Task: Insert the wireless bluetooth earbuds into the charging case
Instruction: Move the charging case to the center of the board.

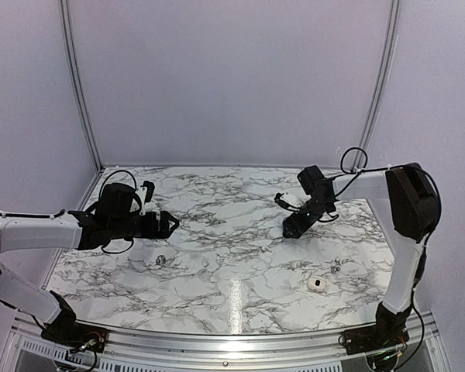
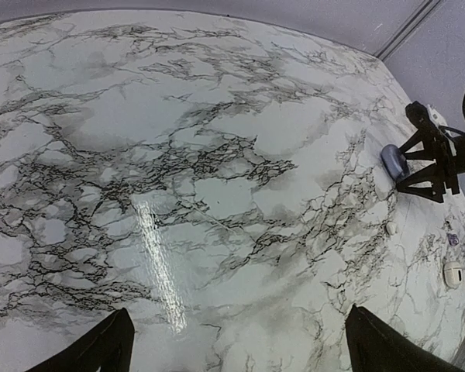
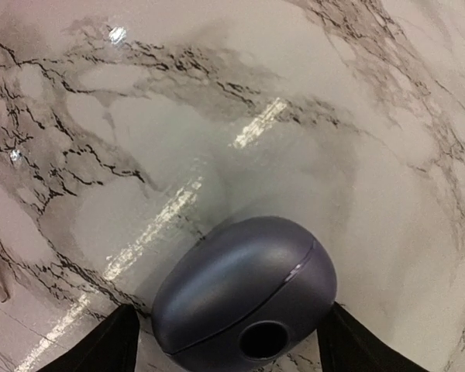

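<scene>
Charging case closed, clamped between right fingers; left fingers spread, empty; earbuds on table.

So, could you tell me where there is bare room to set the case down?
The centre of the table is bare, between the left claw and the right claw holding the case, as is the far strip by the wall. Crowded: near right, around the white rounded piece and one earbud; another earbud lies near left.
</scene>
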Robot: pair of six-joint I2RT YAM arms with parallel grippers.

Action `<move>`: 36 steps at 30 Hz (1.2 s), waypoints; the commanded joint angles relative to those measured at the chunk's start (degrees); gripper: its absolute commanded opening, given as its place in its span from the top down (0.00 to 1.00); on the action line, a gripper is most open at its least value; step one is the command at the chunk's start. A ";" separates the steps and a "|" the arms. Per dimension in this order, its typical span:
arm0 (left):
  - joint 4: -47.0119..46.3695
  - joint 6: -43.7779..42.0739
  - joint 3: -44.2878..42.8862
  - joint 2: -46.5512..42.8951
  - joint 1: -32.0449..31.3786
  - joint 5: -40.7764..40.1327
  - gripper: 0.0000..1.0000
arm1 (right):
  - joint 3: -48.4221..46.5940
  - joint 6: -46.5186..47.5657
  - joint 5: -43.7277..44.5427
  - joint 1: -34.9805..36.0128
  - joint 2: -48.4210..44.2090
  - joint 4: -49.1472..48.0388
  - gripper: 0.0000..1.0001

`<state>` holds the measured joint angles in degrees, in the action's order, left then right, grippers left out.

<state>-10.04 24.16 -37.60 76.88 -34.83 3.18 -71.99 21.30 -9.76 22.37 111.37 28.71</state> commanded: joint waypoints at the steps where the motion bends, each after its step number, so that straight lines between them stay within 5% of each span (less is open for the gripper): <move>1: -0.77 -0.45 -1.33 0.04 -0.15 0.85 0.01 | -3.25 1.04 3.18 0.74 1.18 0.60 0.21; 19: -0.77 -0.52 -1.44 0.68 -0.15 0.95 0.01 | -4.93 -0.22 -1.36 3.86 0.56 0.28 0.46; 32: -0.61 -0.40 0.64 -2.56 -0.15 -0.33 0.01 | -22.00 -2.06 -3.37 15.18 11.81 3.52 0.51; 36: -0.68 -0.50 1.44 -3.58 -0.12 -0.55 0.01 | -25.22 -2.92 -2.39 17.44 13.67 4.70 0.46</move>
<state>-10.02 24.18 -37.34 75.46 -34.83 3.38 -93.73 19.62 -12.53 37.74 123.63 30.17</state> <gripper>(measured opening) 0.989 0.508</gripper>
